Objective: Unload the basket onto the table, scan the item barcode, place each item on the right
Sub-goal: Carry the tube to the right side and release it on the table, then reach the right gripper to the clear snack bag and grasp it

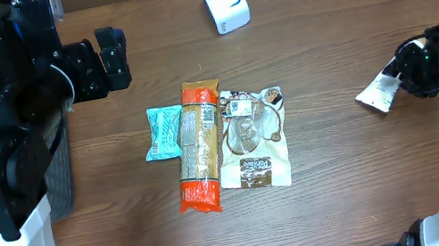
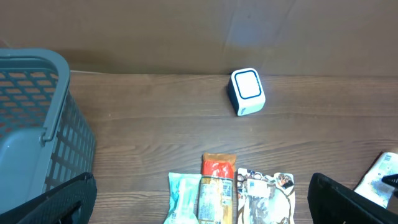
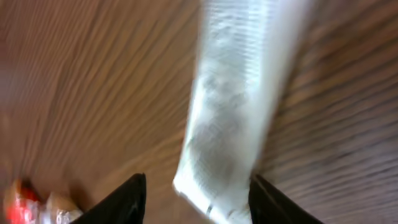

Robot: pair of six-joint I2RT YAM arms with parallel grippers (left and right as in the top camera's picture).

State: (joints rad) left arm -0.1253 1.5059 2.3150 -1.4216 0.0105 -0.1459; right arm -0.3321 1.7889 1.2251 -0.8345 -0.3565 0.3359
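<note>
crinkly white pouch (image 3: 230,124), woodgrain tabletop (image 1: 321,33)

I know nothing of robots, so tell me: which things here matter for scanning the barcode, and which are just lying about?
In the job:
scanner
white packet, between the fingers of the right gripper

Lying about, at least for now:
teal packet
orange packet
clear pouch
basket
</note>
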